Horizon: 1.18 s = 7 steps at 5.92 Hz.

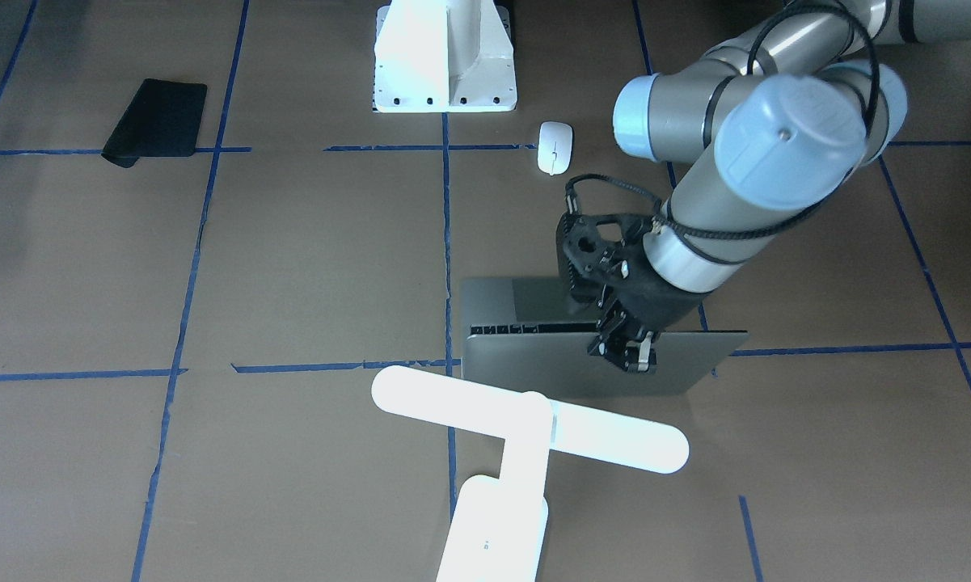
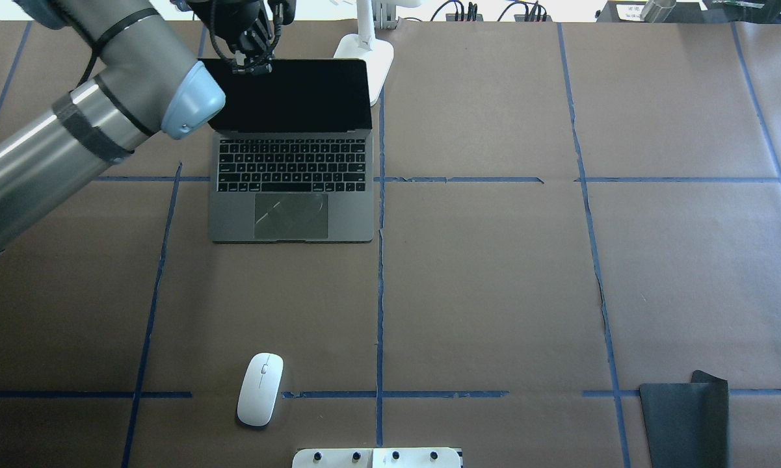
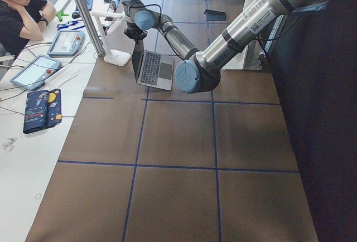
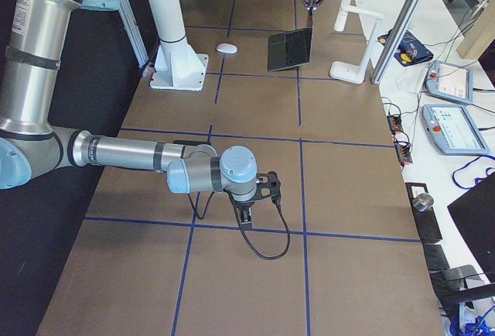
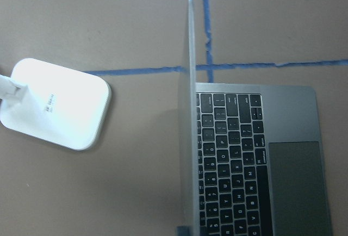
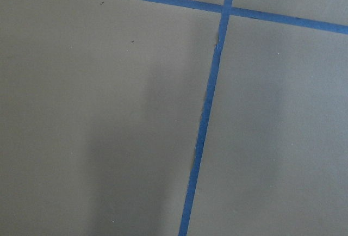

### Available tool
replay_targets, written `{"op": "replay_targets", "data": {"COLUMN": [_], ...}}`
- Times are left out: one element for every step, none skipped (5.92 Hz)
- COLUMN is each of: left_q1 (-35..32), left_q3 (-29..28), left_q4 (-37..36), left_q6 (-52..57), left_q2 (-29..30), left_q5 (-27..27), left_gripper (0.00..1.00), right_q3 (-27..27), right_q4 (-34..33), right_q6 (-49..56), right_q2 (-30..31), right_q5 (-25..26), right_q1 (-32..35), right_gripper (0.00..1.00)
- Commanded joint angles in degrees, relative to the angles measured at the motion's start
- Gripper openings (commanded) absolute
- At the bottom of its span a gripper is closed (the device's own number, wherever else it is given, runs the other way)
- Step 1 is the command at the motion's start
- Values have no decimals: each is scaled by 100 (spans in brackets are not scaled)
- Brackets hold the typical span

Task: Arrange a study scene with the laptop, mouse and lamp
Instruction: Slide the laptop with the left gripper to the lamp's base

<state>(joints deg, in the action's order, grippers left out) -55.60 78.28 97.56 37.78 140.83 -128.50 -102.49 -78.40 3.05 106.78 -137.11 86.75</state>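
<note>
The laptop (image 2: 292, 195) stands open at the far left of the table, its grey lid (image 1: 550, 364) upright and the screen dark. My left gripper (image 2: 253, 65) is at the lid's top edge (image 1: 637, 360) with its fingers close together on it; the left wrist view shows the lid edge-on above the keys (image 5: 244, 165). The white mouse (image 2: 260, 389) lies near the robot's base, apart from the laptop. The white lamp (image 1: 525, 428) stands just behind the laptop's right corner, base (image 5: 54, 103) on the table. My right gripper (image 4: 246, 218) hovers low over bare table; I cannot tell its state.
A black mat (image 2: 686, 422) lies at the near right with one corner curled. The white bolted pedestal (image 1: 445, 56) stands at the robot's side. Blue tape lines (image 6: 206, 111) cross the brown table. A person (image 3: 19, 8) sits beyond the far edge among tablets.
</note>
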Motion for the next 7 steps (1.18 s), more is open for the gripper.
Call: {"op": "replay_targets", "data": {"left_q1": [-3, -12, -177, -370, -607, -931, -1004], "left_q3": [-278, -260, -225, 253, 876, 1517, 2002], "left_q4": [307, 273, 264, 246, 142, -286, -647], "left_q6": [-34, -69, -417, -464, -473, -552, -1327], "left_q2": [-2, 6, -29, -499, -1217, -1764, -2457], "left_q5": [70, 71, -7, -226, -254, -228, -176], "left_gripper": [39, 53, 59, 68, 73, 87, 88], "right_q3": [-7, -7, -16, -16, -25, -112, -252], "right_q4": [0, 0, 9, 9, 9, 26, 9], "right_q6": [-6, -6, -6, -6, 11, 2, -59], "right_q2": [0, 9, 9, 9, -8, -9, -17], "right_q5": [0, 0, 0, 0, 0, 0, -52], "right_q1": [0, 0, 0, 0, 0, 0, 0], "right_gripper": [100, 100, 100, 100, 100, 100, 100]}}
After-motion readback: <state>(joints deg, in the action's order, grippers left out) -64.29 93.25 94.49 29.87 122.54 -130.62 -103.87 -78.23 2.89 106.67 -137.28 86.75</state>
